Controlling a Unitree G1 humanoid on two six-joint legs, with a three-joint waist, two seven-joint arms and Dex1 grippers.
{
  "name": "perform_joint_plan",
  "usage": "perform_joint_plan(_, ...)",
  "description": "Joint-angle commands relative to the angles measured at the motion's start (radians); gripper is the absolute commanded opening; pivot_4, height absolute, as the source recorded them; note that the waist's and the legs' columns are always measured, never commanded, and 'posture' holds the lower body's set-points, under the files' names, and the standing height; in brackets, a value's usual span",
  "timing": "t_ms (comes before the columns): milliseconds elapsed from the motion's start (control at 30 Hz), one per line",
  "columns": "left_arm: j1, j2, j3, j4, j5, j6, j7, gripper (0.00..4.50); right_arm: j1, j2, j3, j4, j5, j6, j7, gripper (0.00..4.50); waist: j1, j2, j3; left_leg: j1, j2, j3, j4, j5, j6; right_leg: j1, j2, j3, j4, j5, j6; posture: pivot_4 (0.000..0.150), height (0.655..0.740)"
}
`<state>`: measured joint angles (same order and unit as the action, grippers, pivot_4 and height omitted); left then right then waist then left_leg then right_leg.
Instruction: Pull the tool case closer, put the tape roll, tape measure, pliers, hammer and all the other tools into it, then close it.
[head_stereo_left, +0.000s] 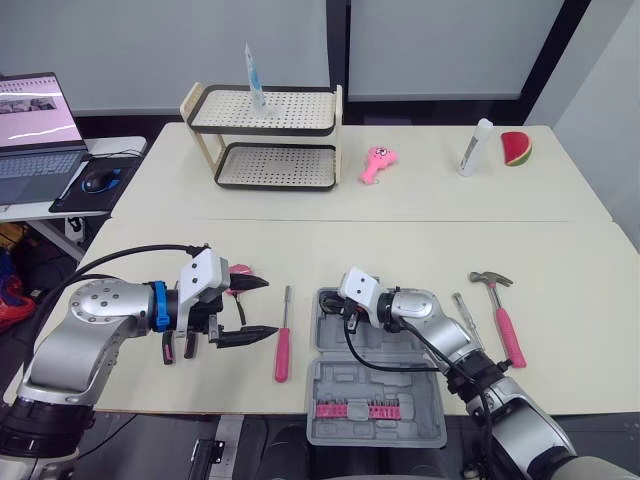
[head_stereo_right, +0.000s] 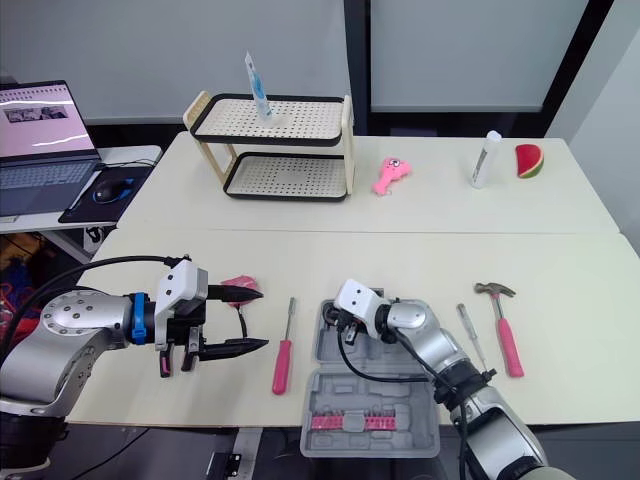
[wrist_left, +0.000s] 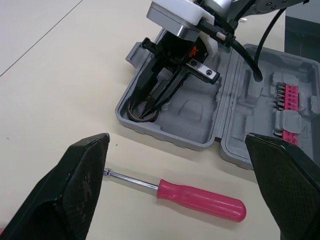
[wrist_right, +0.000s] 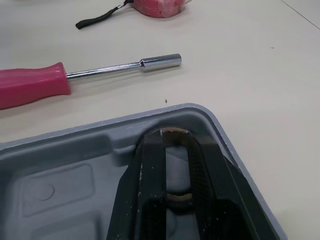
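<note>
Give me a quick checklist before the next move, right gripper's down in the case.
1. Case open, near edge: ok.
2. Tape roll down in case corner: ok.
3. Right gripper off the roll: not ok, jaws flank it.
4. Left gripper open, holding nothing: ok.
5. Hammer packed: not ok, on table.
6. Tape measure packed: not ok, on table.

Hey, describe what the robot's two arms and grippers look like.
Both arms are rounded silver-grey metal shells with black cables looping outside them. The left gripper has two tapered black fingers, a white boxy wrist block and a blue ring behind it. The right gripper sits under a similar white block, with black brackets and a small orange part.
</note>
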<state>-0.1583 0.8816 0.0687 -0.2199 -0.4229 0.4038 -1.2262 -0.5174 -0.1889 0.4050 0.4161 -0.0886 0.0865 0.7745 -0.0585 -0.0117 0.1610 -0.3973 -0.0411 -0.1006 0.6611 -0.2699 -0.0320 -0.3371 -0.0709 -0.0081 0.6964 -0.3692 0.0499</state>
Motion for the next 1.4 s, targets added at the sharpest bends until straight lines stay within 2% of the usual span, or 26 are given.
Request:
perform_joint_plan(33, 0.002, 0.007, 0.016, 0.006, 0.000, -0.029, 0.001, 4.50, -0.005, -0.002, -0.048, -0.136, 0.074, 0.037, 0.044, 0.86, 0.001, 0.000, 0.000, 0.000, 0.000, 0.000, 0.000, 0.000, 0.000, 0.000, 0.000, 0.000, 0.000, 0.000, 0.000, 0.150, 0.7400)
perform_joint_plan(167, 0.003, 0.001, 0.042, 0.062, 0.000, -0.059, 0.009, 4.50, -0.012, -0.049, -0.091, -0.292, 0.148, 0.131, 0.108, 0.86, 0.000, 0.000, 0.000, 0.000, 0.001, 0.000, 0.000, 0.000, 0.000, -0.001, 0.000, 0.000, 0.000, 0.000, 0.000, 0.150, 0.7400)
perform_joint_plan(300, 0.015, 0.024, 0.161, 0.146, -0.066, -0.028, 0.009, 4.50, 0.018, -0.253, -0.215, -0.525, 0.287, 0.258, 0.248, 1.39, 0.006, 0.001, 0.001, -0.002, 0.000, -0.001, 0.000, 0.000, 0.000, -0.001, 0.000, 0.000, 0.000, 0.000, 0.000, 0.150, 0.7400)
perform_joint_plan(400, 0.041, 0.066, 0.253, 0.200, -0.088, -0.007, -0.001, 4.50, 0.081, -0.442, -0.310, -0.603, 0.337, 0.281, 0.334, 1.85, 0.018, 0.000, 0.001, -0.002, -0.001, -0.002, 0.000, 0.000, 0.000, 0.000, -0.001, -0.001, -0.003, 0.000, 0.000, 0.150, 0.7400)
perform_joint_plan(533, 0.086, 0.180, 0.363, 0.398, -0.040, -0.062, -0.045, 4.50, 0.192, -0.677, -0.519, -0.586, 0.425, 0.281, 0.442, 2.59, 0.025, 0.001, 0.002, -0.002, -0.001, -0.001, -0.001, -0.003, 0.004, 0.001, -0.001, -0.001, -0.006, 0.000, 0.000, 0.150, 0.7400)
perform_joint_plan(667, 0.133, 0.246, 0.431, 0.580, -0.014, -0.122, -0.081, 4.50, 0.315, -0.805, -0.683, -0.490, 0.455, 0.252, 0.497, 3.36, 0.020, 0.001, 0.002, -0.001, 0.001, 0.001, -0.002, -0.003, 0.005, 0.001, -0.001, 0.000, -0.005, 0.000, 0.000, 0.150, 0.7400)
perform_joint_plan(800, 0.150, 0.272, 0.456, 0.741, 0.011, -0.184, -0.100, 4.50, 0.394, -0.874, -0.766, -0.315, 0.405, 0.113, 0.523, 4.48, 0.021, 0.001, 0.003, -0.001, 0.000, 0.002, -0.002, -0.003, 0.005, 0.001, -0.001, 0.000, -0.005, 0.000, 0.000, 0.150, 0.7400)
perform_joint_plan(967, 0.123, 0.268, 0.440, 0.879, 0.042, -0.263, -0.095, 4.50, 0.393, -0.886, -0.761, -0.114, 0.363, -0.020, 0.515, 4.48, 0.020, 0.001, 0.003, -0.001, 0.001, 0.003, -0.002, -0.003, 0.006, 0.001, -0.001, 0.000, -0.004, 0.000, 0.000, 0.150, 0.7400)
perform_joint_plan(1167, 0.110, 0.255, 0.429, 0.888, 0.055, -0.295, -0.083, 4.50, 0.372, -0.892, -0.752, 0.041, 0.320, -0.114, 0.471, 4.48, 0.018, 0.001, 0.003, -0.001, 0.000, 0.004, -0.001, -0.003, 0.005, 0.000, -0.001, 0.000, -0.004, 0.000, 0.000, 0.150, 0.7400)
perform_joint_plan(1267, 0.114, 0.244, 0.434, 0.865, 0.060, -0.310, -0.058, 4.50, 0.351, -0.884, -0.724, 0.056, 0.296, -0.127, 0.446, 4.48, 0.016, 0.002, 0.003, -0.001, 0.001, 0.004, -0.001, -0.003, 0.005, 0.000, -0.001, 0.001, -0.003, 0.000, 0.000, 0.150, 0.7400)
perform_joint_plan(1400, 0.159, 0.222, 0.449, 0.776, 0.042, -0.285, -0.038, 4.50, 0.325, -0.850, -0.698, -0.045, 0.329, -0.071, 0.436, 4.48, 0.004, 0.002, 0.003, -0.001, 0.001, 0.004, -0.001, -0.003, 0.005, 0.000, -0.001, 0.001, -0.002, 0.000, 0.000, 0.150, 0.7400)
